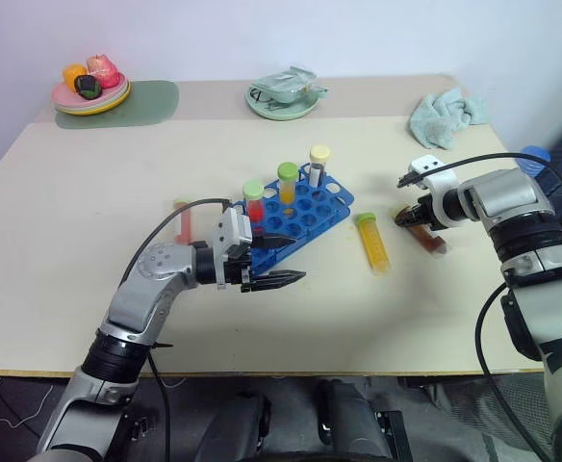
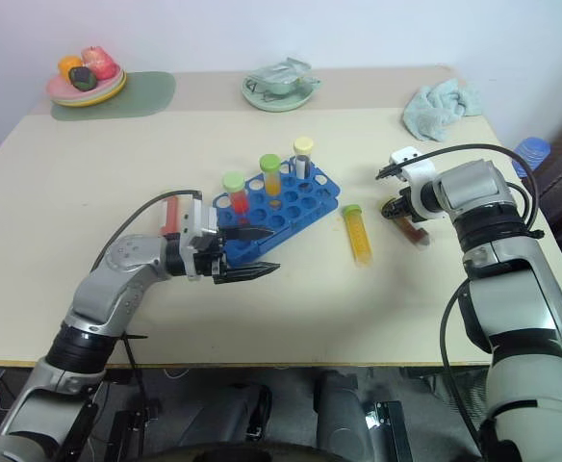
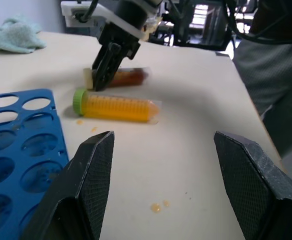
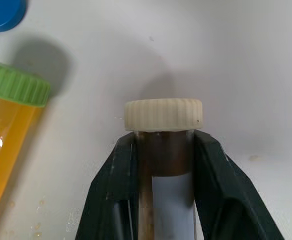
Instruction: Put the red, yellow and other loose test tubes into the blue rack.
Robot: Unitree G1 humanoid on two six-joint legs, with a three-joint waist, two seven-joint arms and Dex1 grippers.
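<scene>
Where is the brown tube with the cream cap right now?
The brown tube lies on the table, right of the yellow tube and blue rack, with the right claw shut on it just below its cap.

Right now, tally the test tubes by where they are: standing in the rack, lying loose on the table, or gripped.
Standing in the blue rack: 3
Lying loose, ungripped, yellow tube and red tube: 2
Gripped by right gripper, brown tube: 1
Total: 6

The table (image 1: 89, 289) is a smooth, matt cream surface. The blue rack (image 1: 305, 214) looks like glossy moulded plastic. The brown tube (image 4: 166, 165) is clear plastic with a ribbed cream cap (image 4: 163, 114). The black fingers (image 3: 93, 170) carry finely textured matt pads. The towel (image 1: 447, 115) is soft, perhaps terry, cloth
</scene>
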